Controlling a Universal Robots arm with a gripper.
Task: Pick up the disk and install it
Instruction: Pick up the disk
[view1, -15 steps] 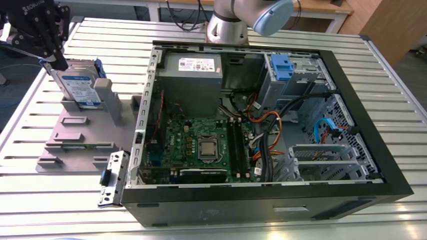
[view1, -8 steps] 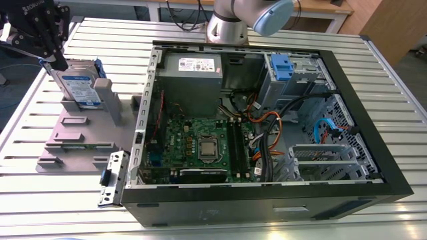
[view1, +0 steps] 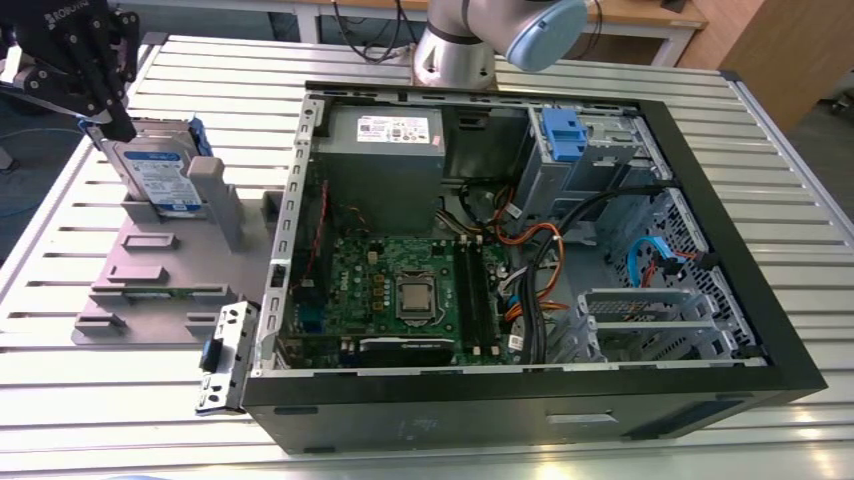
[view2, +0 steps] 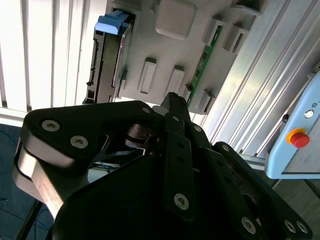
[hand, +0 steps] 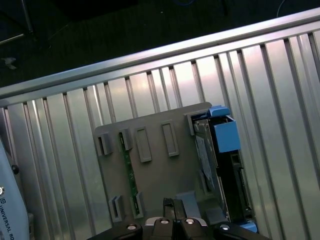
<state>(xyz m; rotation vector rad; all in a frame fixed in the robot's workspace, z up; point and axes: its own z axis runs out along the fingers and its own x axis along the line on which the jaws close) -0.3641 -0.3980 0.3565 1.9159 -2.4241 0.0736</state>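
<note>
Fingers (view2: 175, 130) are seen pressed together with nothing held, poised close by the disk (view1: 158, 172); the pick-up step is judged not yet done.
Slatted bench (view1: 134, 420) is shared by an open computer case (view1: 534, 385) and a grey holder (view1: 147, 285). The disk is stood upright in the holder, ungripped, outside the case. A grasp would call for fingers spread and centred over its top edge.

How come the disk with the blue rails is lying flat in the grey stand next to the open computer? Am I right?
Not quite. The disk is not lying flat. It stands upright on its edge in the grey stand next to the open computer, as the exterior view shows.
</note>
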